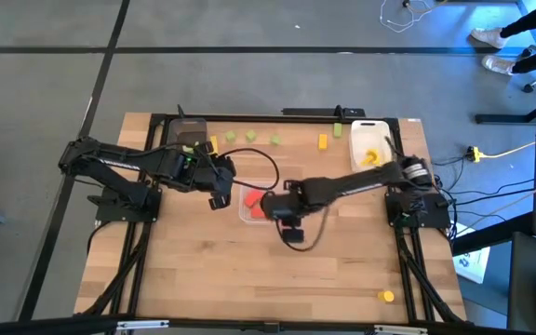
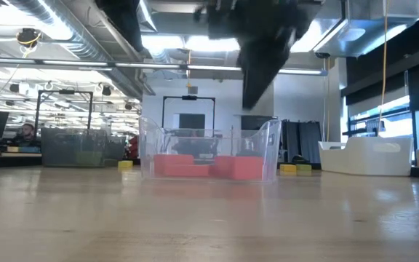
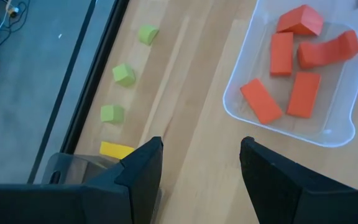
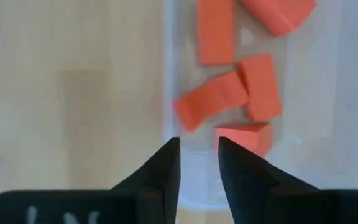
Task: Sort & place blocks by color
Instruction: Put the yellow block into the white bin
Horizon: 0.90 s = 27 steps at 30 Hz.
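Several red blocks lie in the clear tray at the table's middle. My right gripper hangs just above that tray's wall, fingers pointing down and a little apart, with nothing between them; the red blocks lie right beyond its tips. My left gripper stands open and empty above the table, left of the clear tray. Three green blocks and a yellow block rest on the wood near the far edge. One yellow block lies in the white tray.
A dark grey tray stands at the far left, next to the left arm. More loose blocks lie along the far edge: a green one and a yellow one. Another yellow block sits alone near the front right corner.
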Each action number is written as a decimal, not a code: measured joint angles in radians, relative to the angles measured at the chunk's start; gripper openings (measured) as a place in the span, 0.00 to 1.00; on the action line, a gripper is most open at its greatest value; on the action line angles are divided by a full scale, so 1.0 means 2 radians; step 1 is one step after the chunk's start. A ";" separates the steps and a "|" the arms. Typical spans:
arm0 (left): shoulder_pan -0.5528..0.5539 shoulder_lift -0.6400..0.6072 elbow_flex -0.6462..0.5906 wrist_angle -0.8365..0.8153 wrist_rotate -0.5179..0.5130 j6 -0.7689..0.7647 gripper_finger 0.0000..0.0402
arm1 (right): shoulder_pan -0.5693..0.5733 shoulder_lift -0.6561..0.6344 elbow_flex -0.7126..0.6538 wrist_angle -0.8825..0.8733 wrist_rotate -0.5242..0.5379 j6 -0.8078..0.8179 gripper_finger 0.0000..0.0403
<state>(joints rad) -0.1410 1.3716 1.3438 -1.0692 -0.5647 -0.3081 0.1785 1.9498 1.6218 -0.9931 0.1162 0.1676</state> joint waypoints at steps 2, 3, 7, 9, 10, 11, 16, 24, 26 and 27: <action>-0.004 0.000 0.000 0.003 0.000 0.000 0.50 | 0.020 -0.021 0.000 -0.002 0.016 0.019 0.27; -0.008 0.000 0.000 0.005 -0.001 0.001 0.50 | 0.030 -0.031 0.000 -0.002 0.025 0.030 0.27; -0.023 0.000 0.000 0.009 -0.012 0.002 0.50 | 0.062 -0.068 0.000 -0.022 0.037 0.091 0.27; -0.029 0.000 0.000 0.009 -0.020 0.002 0.50 | 0.078 -0.082 0.001 -0.046 0.037 0.127 0.27; -0.031 0.000 0.000 0.009 -0.023 0.002 0.50 | 0.085 -0.086 0.001 -0.064 0.036 0.144 0.27; -0.033 0.000 0.000 0.009 -0.024 0.002 0.50 | 0.094 -0.090 0.001 -0.081 0.028 0.155 0.27; -0.041 0.000 0.000 0.008 -0.023 0.002 0.50 | 0.143 -0.109 0.001 -0.163 -0.022 0.233 0.27; -0.042 0.000 0.000 0.009 -0.011 0.014 0.50 | 0.238 -0.122 0.000 -0.189 -0.092 0.379 0.27; -0.042 0.000 0.000 0.018 0.011 0.037 0.50 | 0.258 -0.123 -0.002 -0.199 -0.116 0.434 0.27; -0.042 0.000 0.000 0.029 0.028 0.051 0.50 | 0.267 -0.123 -0.004 -0.202 -0.125 0.458 0.27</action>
<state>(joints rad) -0.2250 1.3716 1.3437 -1.0121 -0.5092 -0.2062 0.7125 1.7039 1.6129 -1.3980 -0.1342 1.0836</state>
